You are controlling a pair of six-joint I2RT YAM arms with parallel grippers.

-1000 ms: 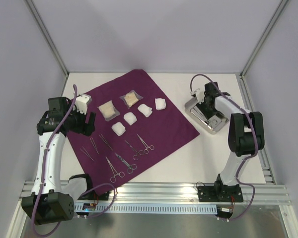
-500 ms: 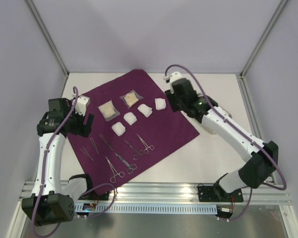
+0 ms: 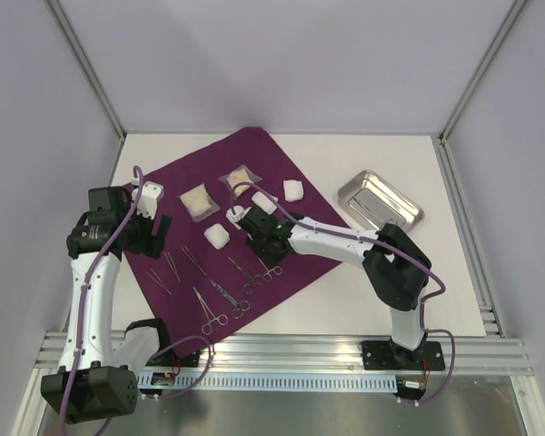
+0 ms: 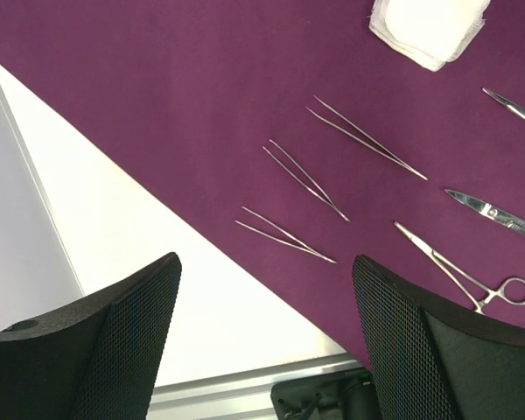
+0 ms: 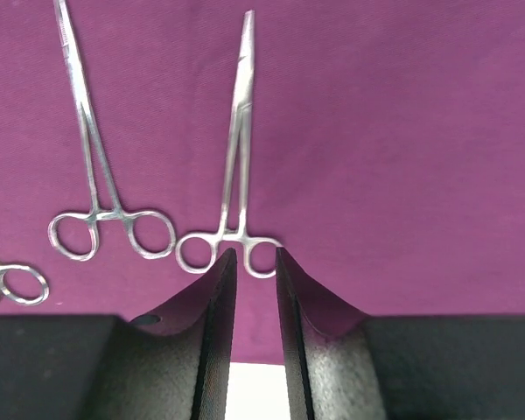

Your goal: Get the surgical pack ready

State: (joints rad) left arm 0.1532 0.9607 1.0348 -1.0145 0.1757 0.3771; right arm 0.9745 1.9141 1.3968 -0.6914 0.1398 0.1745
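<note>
Right claw (image 5: 252,254): jaws pulled in to a narrow slot, tips down at the ring handles of one forceps (image 5: 234,157). From the wrist view I can't tell if it's biting a ring or just sitting against it.

The forceps lies flat on the purple cloth (image 5: 402,131), tip pointing straight away from the claw. A second forceps (image 5: 94,149) is just to the claw's left, roughly parallel and not touching.

Handling, my read: thin steel, so light, stiff and slick. It sits flush on soft cloth, so a pinch on the shaft would likely skate or snag fabric. I'd take it at the rings or the shank just ahead of them, where there's the most height to grab. I expect it to swing in the jaws once lifted.

Further out:
- Gauze pads (image 3: 217,235) are near the claw.
- Two tan packets (image 3: 198,202) are past the pads.
- Steel tray (image 3: 379,199) is well away from the claw, off the cloth, on the table (image 3: 436,272).

Left claw (image 4: 264,260): wide open and empty, hovering over the cloth edge, with thin tweezers (image 4: 306,179) ahead of it.
</note>
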